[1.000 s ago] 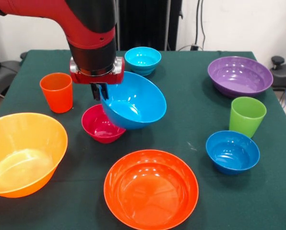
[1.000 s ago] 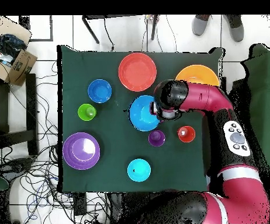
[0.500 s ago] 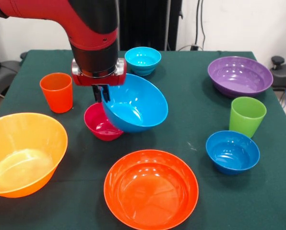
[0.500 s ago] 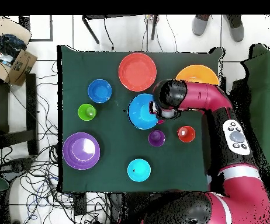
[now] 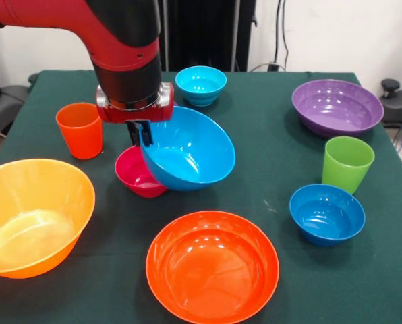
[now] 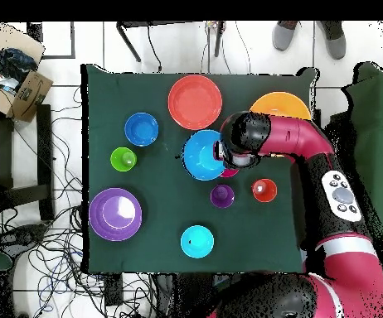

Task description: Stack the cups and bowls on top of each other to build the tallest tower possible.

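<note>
Sky-blue bowl (image 5: 187, 150) is off the cloth, tilted with its open side toward the front camera, gripped at its rim by the gripper (image 5: 140, 129) — the fingers are closed down on the rim at the bowl's upper left edge, one inside, one outside. Directly behind and below it sits the small magenta bowl (image 5: 135, 173), partly hidden; whether the two touch cannot be told. In the overhead view the sky-blue bowl (image 6: 205, 155) lies near the table's middle, with the arm (image 6: 286, 139) reaching across to it. No tower stands — every other piece rests singly on the green tablecloth (image 5: 268, 169). Orange cup (image 5: 79, 129) stands upright beside the gripper, on the picture's left in the front view. Large yellow-orange bowl (image 5: 34, 216) sits at the near left corner, orange-red bowl (image 5: 212, 264) at the near edge in the middle. Small cyan bowl (image 5: 201, 85) is at the far side behind the arm. On the picture's right: large purple bowl (image 5: 337, 106) far, lime green cup (image 5: 347, 163) upright in front of it, dark blue bowl (image 5: 326, 213) nearest. A purple cup (image 6: 222, 195) shows only in the overhead view, just beside the orange cup (image 6: 264, 190).
</note>
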